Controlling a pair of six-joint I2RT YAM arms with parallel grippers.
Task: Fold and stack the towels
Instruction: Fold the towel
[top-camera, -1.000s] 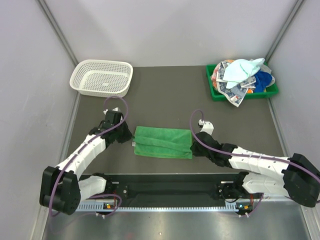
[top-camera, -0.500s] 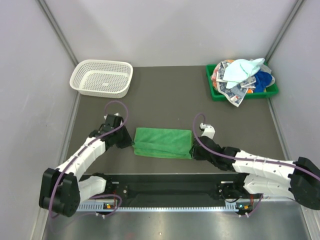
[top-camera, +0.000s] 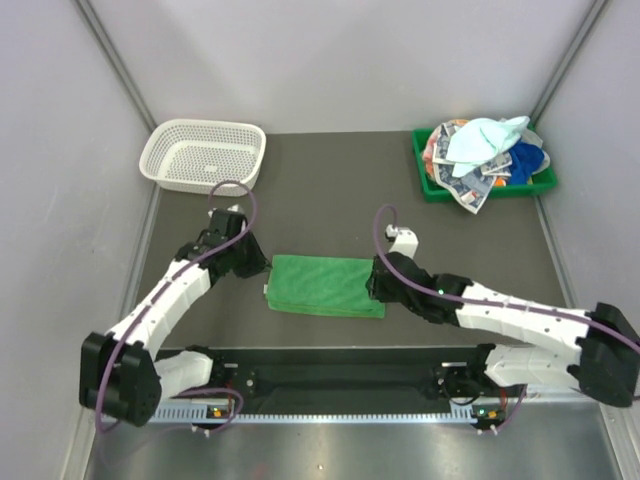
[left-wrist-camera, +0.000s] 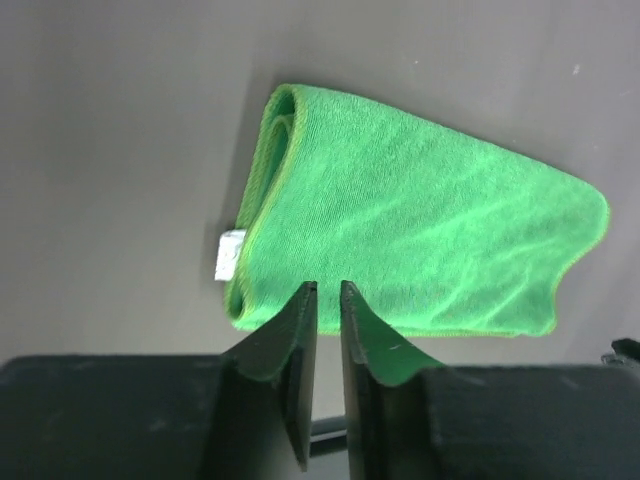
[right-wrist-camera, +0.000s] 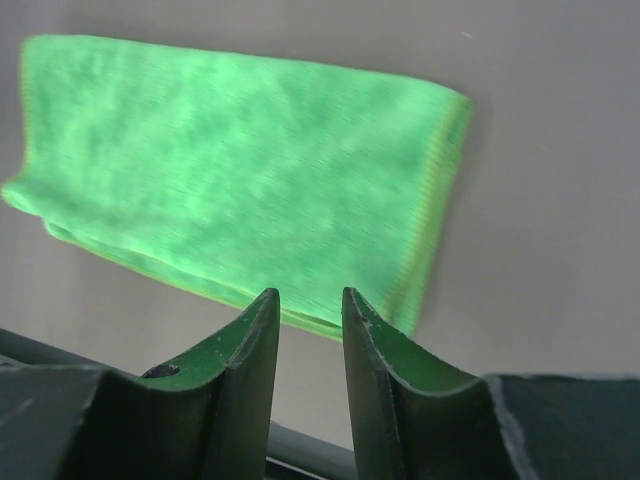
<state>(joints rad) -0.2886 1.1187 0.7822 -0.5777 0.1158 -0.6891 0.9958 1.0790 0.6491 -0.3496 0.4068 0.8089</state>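
A bright green towel (top-camera: 325, 285) lies folded flat on the dark table between my two arms. It also shows in the left wrist view (left-wrist-camera: 420, 240) and in the right wrist view (right-wrist-camera: 240, 170). My left gripper (top-camera: 255, 263) hovers at its left edge, jaws nearly together with nothing between them (left-wrist-camera: 329, 290). My right gripper (top-camera: 377, 283) is at its right edge, jaws a narrow gap apart and empty (right-wrist-camera: 311, 295). Several more towels (top-camera: 485, 150), pale mint, blue, checked and orange print, are heaped at the back right.
The heap sits in a green plastic tray (top-camera: 430, 190) at the back right. A white mesh basket (top-camera: 205, 155) stands at the back left. Grey walls close in both sides, and a black rail (top-camera: 340, 380) runs along the near edge.
Both grippers have let go of the towel and risen above it. The green towel lies about where it was.
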